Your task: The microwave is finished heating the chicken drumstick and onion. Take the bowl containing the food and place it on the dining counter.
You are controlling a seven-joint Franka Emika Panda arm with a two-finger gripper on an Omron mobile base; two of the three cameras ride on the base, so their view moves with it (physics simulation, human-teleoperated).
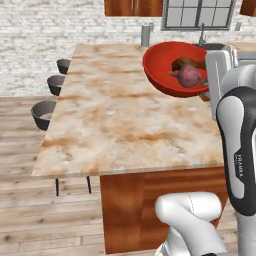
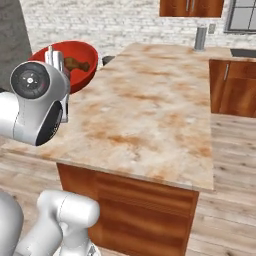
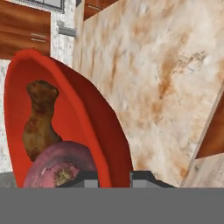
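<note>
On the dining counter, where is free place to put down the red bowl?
Almost the whole dining counter is bare, from the stools side across to the near edge. The grey cylinder at the far end is the one thing standing on it. The pincer holds the bowl by its rim.

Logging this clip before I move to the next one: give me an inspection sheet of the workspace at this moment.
Surface: dining counter, beige-and-rust marbled top on a brown wood base.
Job's things: red bowl held tilted in the air above the counter, not set down; chicken drumstick and onion inside it.
Clutter: grey upright cylinder at the counter's far end.
Tool: tool with its fingertips on either side of the bowl's rim, gripping it.
Cables: nothing seen.
Surroundings: dark round stools along the counter's side, white brick wall, window, wood cabinets, plank floor.
</note>
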